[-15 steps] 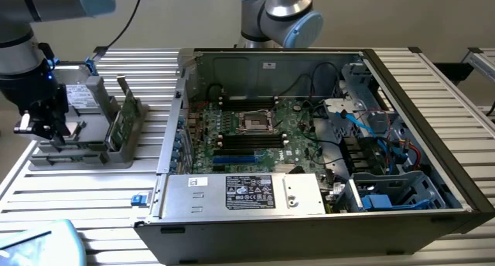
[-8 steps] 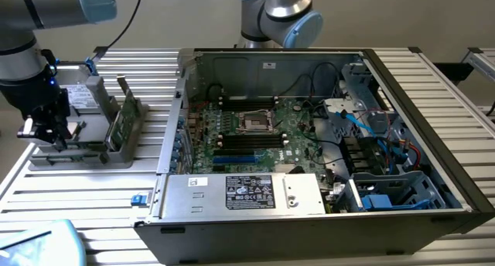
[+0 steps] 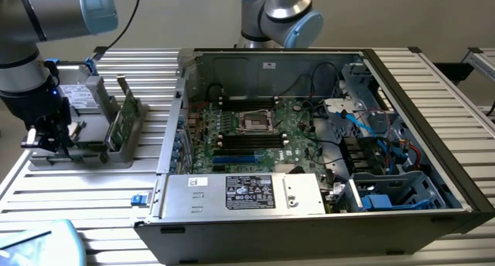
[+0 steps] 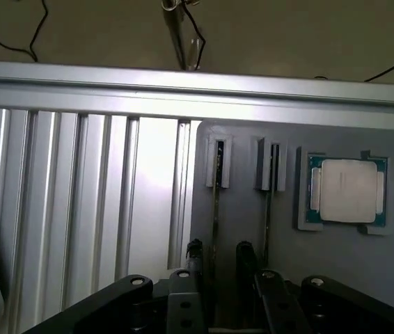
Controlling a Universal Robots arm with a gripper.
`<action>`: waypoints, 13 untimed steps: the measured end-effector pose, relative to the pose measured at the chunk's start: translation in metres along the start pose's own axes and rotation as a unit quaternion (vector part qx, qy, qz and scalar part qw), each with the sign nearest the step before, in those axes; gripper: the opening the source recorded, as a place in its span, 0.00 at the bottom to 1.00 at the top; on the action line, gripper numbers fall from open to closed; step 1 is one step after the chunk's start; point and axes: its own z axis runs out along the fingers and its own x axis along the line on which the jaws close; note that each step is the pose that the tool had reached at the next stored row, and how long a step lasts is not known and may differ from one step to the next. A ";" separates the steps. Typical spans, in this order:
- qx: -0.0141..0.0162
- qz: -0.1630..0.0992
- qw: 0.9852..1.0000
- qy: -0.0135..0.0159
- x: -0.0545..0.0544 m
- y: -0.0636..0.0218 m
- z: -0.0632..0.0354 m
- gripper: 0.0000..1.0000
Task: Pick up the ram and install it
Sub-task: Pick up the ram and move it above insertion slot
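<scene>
gripper (image 4: 219, 256) stands apart, straddling the ram (image 4: 218, 167) edge-on in its grey holder (image 4: 244, 209); i judge an off-centre squeeze could tilt or jam it.

One computer case (image 3: 270, 69), one motherboard (image 3: 302, 121) and one power supply (image 3: 247, 193) are counted. Two slots (image 4: 218, 162) and one processor chip (image 4: 348, 190) are seen.

exterior view high over table (image 3: 69, 190), wrist view close above shared tray (image 3: 85, 157) (image 4: 242, 209)
</scene>
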 end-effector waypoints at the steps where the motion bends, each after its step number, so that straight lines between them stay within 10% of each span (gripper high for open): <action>1: 0.000 -0.001 1.000 0.000 0.001 -0.0002 0.0016 0.34; 13: 0.006 -0.011 1.000 0.002 0.001 -0.0016 0.0173 0.34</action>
